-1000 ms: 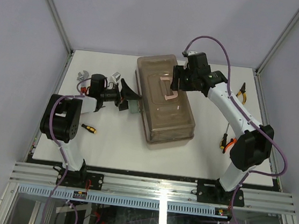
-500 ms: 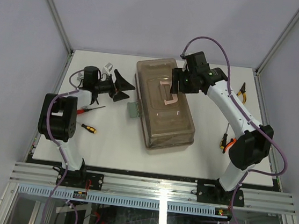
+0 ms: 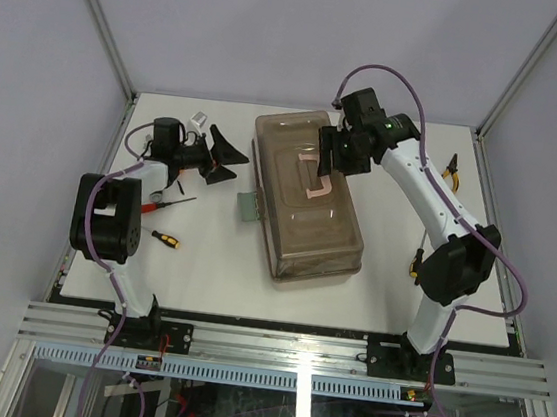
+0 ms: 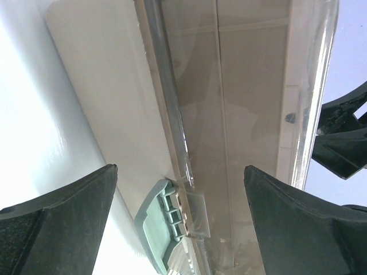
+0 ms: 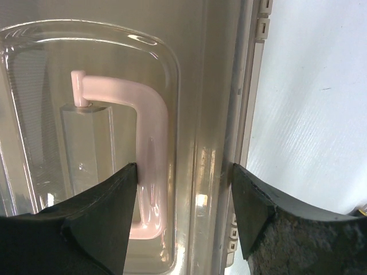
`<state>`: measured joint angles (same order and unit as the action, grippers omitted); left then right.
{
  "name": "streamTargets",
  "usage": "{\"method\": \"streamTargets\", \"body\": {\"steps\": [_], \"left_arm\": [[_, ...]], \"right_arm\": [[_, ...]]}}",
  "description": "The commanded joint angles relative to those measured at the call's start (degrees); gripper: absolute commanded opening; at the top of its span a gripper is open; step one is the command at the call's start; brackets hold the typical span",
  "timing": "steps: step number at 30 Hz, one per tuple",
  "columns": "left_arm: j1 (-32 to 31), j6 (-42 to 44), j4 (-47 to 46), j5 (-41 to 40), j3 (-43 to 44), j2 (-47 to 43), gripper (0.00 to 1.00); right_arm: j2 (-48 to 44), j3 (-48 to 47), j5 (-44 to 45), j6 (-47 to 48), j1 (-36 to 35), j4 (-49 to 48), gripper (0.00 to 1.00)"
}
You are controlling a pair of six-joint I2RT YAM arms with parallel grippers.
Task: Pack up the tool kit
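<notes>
White table (image 3: 200,280) with the translucent brown tool case (image 3: 307,222) lying closed at its centre, long axis running away from the arm bases. The right gripper (image 3: 326,160) hangs over the far end of the lid, jaws closed on the case at the pink handle (image 5: 152,126) and the lid rim. The left gripper (image 3: 229,158) stands just beside the case's left wall, jaws wide and empty, facing the green latch (image 4: 163,220). Loose tools lie apart: a yellow-handled screwdriver (image 3: 164,240) on the left, pliers (image 3: 451,170) far right.

The step appears to be opening the case. It calls for freeing the latch fully first, then lifting at the rim while the base is steadied.

The tinted lid hides any contents. Whether the latch is released cannot be told, and a second latch is not visible.
</notes>
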<state>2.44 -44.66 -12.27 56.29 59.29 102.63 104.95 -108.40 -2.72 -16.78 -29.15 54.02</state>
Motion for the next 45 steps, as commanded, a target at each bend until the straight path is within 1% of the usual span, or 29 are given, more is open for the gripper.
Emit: {"method": "streamTargets", "body": {"steps": [1,6,11,15,21,25,30,33,39,45], "left_arm": [[0.46,1.52,1.85,-0.23,2.42,0.76,0.90],[0.38,1.16,2.05,-0.20,2.87,0.95,0.90],[0.29,-0.01,1.64,-0.41,3.43,1.18,0.90],[-0.32,-1.24,1.09,-0.65,4.89,2.12,0.90],[-0.95,-4.46,-2.06,-0.84,5.11,3.13,0.90],[-1.57,-4.90,-2.68,-0.84,4.70,3.27,0.89],[-1.85,-5.46,-3.27,-0.93,4.31,3.32,0.89],[-1.93,-5.60,-3.29,-0.91,4.14,3.15,0.89],[-1.92,-5.23,-3.00,-1.03,3.69,2.59,0.89],[-1.92,-4.74,-2.48,-1.05,3.50,2.46,0.89]], "right_arm": [[-0.83,-6.04,-2.49,1.46,-0.93,2.32,0.55],[0.14,-10.13,-2.22,1.25,-0.91,4.25,0.55],[-0.31,-14.90,-1.64,1.20,-0.97,5.48,0.58],[0.09,-18.41,-1.75,0.86,-1.02,6.31,0.58],[-0.87,-18.98,-3.56,-0.14,-1.21,5.35,0.58],[0.22,-18.35,-4.26,-0.11,-3.30,6.41,0.57],[4.05,-19.00,-1.35,-0.50,-8.47,8.83,0.57],[6.52,-20.28,1.48,-0.80,-10.34,10.88,0.57],[11.06,-22.12,7.86,-0.82,-11.84,16.66,0.56],[13.10,-22.74,12.45,-1.96,-12.07,19.50,0.56]]}}
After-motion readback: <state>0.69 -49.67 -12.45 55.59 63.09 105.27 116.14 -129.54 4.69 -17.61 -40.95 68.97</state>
